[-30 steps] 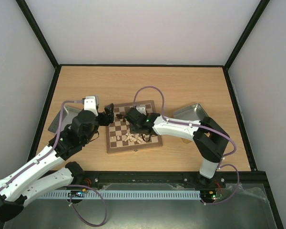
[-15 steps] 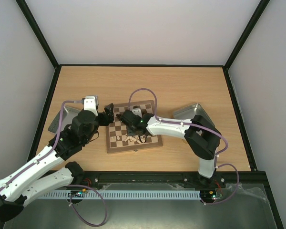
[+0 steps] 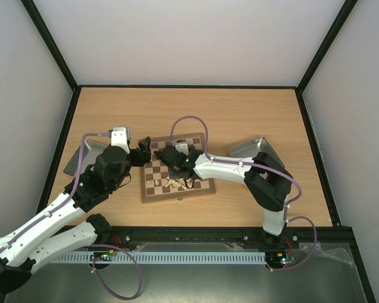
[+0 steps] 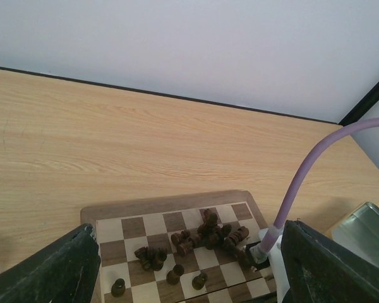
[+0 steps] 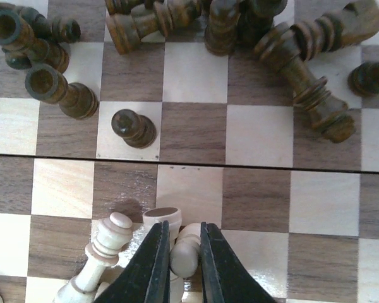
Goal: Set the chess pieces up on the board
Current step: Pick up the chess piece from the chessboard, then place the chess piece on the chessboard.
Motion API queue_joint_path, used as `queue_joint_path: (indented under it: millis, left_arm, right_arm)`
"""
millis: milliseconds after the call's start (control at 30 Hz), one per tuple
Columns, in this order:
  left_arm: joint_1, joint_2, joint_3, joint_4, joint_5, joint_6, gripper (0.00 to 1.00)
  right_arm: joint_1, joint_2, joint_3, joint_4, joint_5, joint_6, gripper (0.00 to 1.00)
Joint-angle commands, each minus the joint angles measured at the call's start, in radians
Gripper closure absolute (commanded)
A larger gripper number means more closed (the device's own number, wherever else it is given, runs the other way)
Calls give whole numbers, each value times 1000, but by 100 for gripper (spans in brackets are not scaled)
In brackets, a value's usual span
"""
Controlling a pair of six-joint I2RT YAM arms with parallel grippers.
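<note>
**Layout.** The square wooden chessboard point(image 3: 177, 197), with dark-brown and cream squares and a mid-brown border, lies mid-way across the light wood table point(image 3: 240, 113). It sits between the left grey metal tray point(image 3: 74, 163) and the right grey metal tray point(image 3: 252, 148). Dark pieces are heaped on the far half of the board and cream pieces on the near half. As I read it, no home row is set yet.

**Tools.**
- The right gripper point(image 5: 182, 237) has its fingers pinched almost together on the rounded end of a small pale cream piece point(image 5: 184, 255), which lies flat on the near half. Both fingers appear to touch it.
- The left gripper point(image 4: 189, 237) has its jaws wide apart with nothing between them. It hovers at the board's far-left corner, looking over the dark heap.

**Risks (judgement).**
- The hold is on one end of a piece lying flat. It may swing or slip out on the lift, and it would then need turning upright before it is placed.
- The cream knob-headed piece point(image 5: 107, 243) and the cream piece showing its round base point(image 5: 162, 218) lie just beside the fingers. They could be nudged or dragged along.
- The arms work close together over a small board. A sweep by either one could scatter the heap or clip the other arm.

**Counts.**
- Board: one.
- Trays: two.
- Grippers: two.
- Dark brown pieces point(image 5: 303, 82): at least ten in the right wrist view, most on their sides and overlapping, so no exact total can be given. One dark pawn point(image 5: 134, 129) looks upright, apart from the heap.
- Cream pieces: at least five show in whole or in part in the right wrist view. Any others fall outside that view and are too small to count from above.
</note>
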Motion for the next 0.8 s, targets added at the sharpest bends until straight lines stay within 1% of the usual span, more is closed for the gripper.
queue_joint_path:
  millis: [0,267,367,500,633,767]
  left_arm:
    - [0,-5,-11,2,-21,3,20]
    - [0,1,-13,6,-16,-1,20]
    - [0,4,-14,8,-13,-4,20]
    - [0,12,-17,15,-3,-6,20]
    - [0,19,-16,20,5,-8,20]
    - [0,22,-18,18,6,-10,20]
  right_arm:
    - [4,-53,-1,-15,76,26,91]
    - [5,-169,-62,21,135,69,93]
    - [5,-229,-119,25,152,96,93]
    - [4,-290,-201,15,138,135,93]
    - [5,-308,-261,21,111,166,92]
    - [5,-292,-279,20,103,187,92]
